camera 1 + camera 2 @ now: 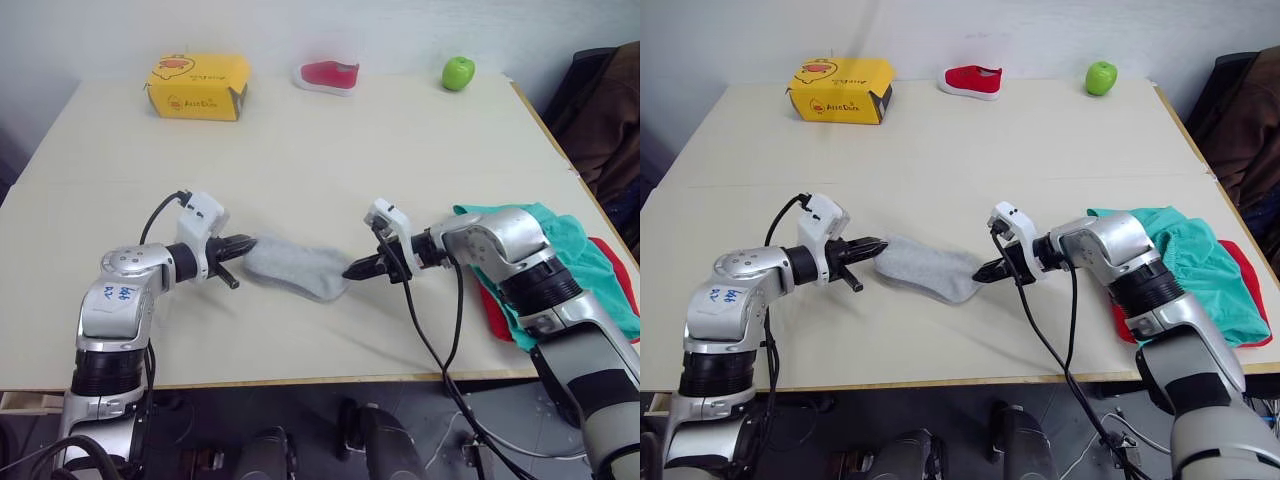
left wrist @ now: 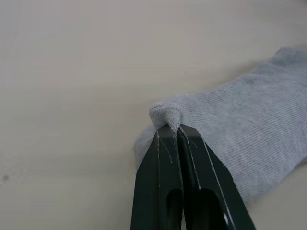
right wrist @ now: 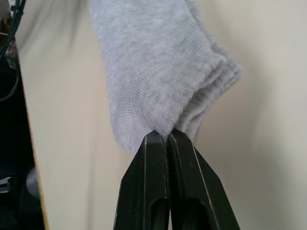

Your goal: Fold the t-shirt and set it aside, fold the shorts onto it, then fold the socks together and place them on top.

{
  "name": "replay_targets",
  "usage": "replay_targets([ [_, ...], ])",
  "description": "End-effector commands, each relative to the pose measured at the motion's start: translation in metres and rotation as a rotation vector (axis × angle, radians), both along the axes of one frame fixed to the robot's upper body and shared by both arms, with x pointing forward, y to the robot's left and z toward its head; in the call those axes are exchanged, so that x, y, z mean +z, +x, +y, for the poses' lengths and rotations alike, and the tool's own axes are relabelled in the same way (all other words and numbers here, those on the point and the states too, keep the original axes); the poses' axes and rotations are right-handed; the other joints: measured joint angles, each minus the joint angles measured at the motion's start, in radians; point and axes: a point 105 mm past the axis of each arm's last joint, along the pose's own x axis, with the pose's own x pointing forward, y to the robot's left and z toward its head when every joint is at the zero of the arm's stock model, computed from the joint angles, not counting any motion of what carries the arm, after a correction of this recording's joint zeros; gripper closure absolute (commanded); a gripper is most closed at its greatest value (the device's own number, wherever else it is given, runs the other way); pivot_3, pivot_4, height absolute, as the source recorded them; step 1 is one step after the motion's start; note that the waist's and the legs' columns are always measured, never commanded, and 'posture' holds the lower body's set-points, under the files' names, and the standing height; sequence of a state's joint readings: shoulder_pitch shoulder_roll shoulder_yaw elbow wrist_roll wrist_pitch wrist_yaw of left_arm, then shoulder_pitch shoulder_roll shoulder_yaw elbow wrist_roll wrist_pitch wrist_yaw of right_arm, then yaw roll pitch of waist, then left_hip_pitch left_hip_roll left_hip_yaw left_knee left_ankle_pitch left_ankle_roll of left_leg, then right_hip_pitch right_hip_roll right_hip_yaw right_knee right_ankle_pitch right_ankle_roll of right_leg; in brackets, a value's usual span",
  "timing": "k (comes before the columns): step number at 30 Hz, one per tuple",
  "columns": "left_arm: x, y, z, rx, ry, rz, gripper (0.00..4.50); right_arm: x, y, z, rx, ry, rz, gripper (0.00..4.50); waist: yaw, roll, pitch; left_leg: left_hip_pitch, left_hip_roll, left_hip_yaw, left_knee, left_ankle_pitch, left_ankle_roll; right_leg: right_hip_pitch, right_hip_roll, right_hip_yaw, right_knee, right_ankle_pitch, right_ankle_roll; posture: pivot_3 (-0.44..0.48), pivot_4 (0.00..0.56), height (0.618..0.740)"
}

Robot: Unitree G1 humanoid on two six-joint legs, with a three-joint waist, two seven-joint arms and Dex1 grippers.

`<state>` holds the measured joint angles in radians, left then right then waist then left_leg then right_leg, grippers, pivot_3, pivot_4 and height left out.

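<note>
The light grey socks lie stretched between my two grippers near the table's front middle. My left gripper is shut on their left end, seen close in the left wrist view as a pinched fold of the socks. My right gripper is shut on their right end, where the layered edge of the socks bunches at its fingertips. The teal-green shorts lie folded on the red t-shirt at the right edge, behind my right arm.
At the table's far side stand a yellow box, a small red-and-white shoe and a green apple. Dark clothing hangs beyond the right edge.
</note>
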<state>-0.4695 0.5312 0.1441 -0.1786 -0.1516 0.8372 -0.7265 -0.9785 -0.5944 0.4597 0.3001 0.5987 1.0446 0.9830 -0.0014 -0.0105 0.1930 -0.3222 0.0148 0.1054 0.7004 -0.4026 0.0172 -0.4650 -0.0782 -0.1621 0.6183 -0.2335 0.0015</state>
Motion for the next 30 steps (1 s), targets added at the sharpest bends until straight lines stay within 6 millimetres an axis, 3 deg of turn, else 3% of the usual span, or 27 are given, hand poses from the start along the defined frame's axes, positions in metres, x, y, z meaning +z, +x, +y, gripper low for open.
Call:
replay_targets([
  [1, 0.005, 0.000, 0.008, 0.073, -0.021, -0.023, 4.50, 0.012, 0.007, 0.005, 0.022, 0.009, -0.071, 4.45, 0.000, 0.000, 0.000, 0.000, 0.000, 0.000, 0.000, 0.000, 0.000, 0.000, 0.000, 0.000, 0.000, 0.000, 0.000, 0.000, 0.150, 0.740],
  [8, -0.015, 0.002, 0.003, 0.090, -0.043, 0.042, 4.50, 0.015, 0.010, 0.010, 0.013, 0.046, -0.094, 4.45, 0.000, 0.000, 0.000, 0.000, 0.000, 0.000, 0.000, 0.000, 0.000, 0.000, 0.000, 0.000, 0.000, 0.000, 0.000, 0.000, 0.150, 0.740],
  [11, -0.013, 0.006, 0.007, 0.115, -0.062, 0.043, 3.82, 0.024, 0.016, 0.012, -0.046, 0.113, -0.099, 3.80, 0.000, 0.000, 0.000, 0.000, 0.000, 0.000, 0.000, 0.000, 0.000, 0.000, 0.000, 0.000, 0.000, 0.000, 0.000, 0.000, 0.150, 0.740],
  [14, -0.005, 0.012, 0.014, 0.135, -0.022, -0.006, 2.93, 0.039, 0.018, 0.007, -0.076, 0.157, -0.122, 2.78, 0.000, 0.000, 0.000, 0.000, 0.000, 0.000, 0.000, 0.000, 0.000, 0.000, 0.000, 0.000, 0.000, 0.000, 0.000, 0.000, 0.150, 0.740],
  [17, 0.023, 0.012, 0.011, 0.098, -0.051, -0.104, 2.03, 0.056, 0.012, -0.002, -0.088, 0.188, -0.163, 1.74, 0.000, 0.000, 0.000, 0.000, 0.000, 0.000, 0.000, 0.000, 0.000, 0.000, 0.000, 0.000, 0.000, 0.000, 0.000, 0.000, 0.150, 0.740],
  [18, 0.036, 0.010, 0.007, 0.066, -0.076, -0.141, 1.72, 0.063, 0.008, -0.003, -0.087, 0.209, -0.190, 1.69, 0.000, 0.000, 0.000, 0.000, 0.000, 0.000, 0.000, 0.000, 0.000, 0.000, 0.000, 0.000, 0.000, 0.000, 0.000, 0.000, 0.150, 0.740],
  [20, 0.060, 0.003, -0.004, -0.007, -0.135, -0.201, 1.72, 0.075, -0.002, 0.003, -0.057, 0.259, -0.263, 1.69, 0.001, 0.000, 0.000, 0.000, 0.000, -0.001, 0.000, 0.000, 0.000, 0.000, 0.000, 0.000, 0.000, 0.000, 0.000, 0.000, 0.150, 0.740],
  [22, 0.068, -0.005, -0.021, -0.096, -0.160, -0.208, 1.90, 0.074, -0.013, 0.017, -0.018, 0.285, -0.328, 1.90, 0.001, 0.000, 0.000, 0.000, 0.000, -0.001, 0.000, 0.000, -0.001, 0.000, 0.000, 0.000, 0.000, 0.000, 0.000, 0.000, 0.150, 0.740],
  [26, 0.044, -0.013, -0.043, -0.198, -0.073, -0.144, 2.90, 0.053, -0.021, 0.048, 0.001, 0.259, -0.433, 2.96, -0.006, 0.001, 0.000, 0.003, 0.000, 0.001, -0.002, 0.000, -0.002, 0.002, 0.001, 0.001, 0.000, 0.000, 0.000, 0.000, 0.150, 0.740],
  [30, 0.013, -0.015, -0.052, -0.219, -0.031, -0.046, 4.20, 0.037, -0.010, 0.063, -0.087, 0.242, -0.504, 4.42, -0.007, 0.001, 0.000, 0.003, 0.000, 0.002, -0.001, 0.001, -0.004, 0.000, 0.001, 0.003, 0.002, 0.000, -0.001, 0.000, 0.150, 0.740],
])
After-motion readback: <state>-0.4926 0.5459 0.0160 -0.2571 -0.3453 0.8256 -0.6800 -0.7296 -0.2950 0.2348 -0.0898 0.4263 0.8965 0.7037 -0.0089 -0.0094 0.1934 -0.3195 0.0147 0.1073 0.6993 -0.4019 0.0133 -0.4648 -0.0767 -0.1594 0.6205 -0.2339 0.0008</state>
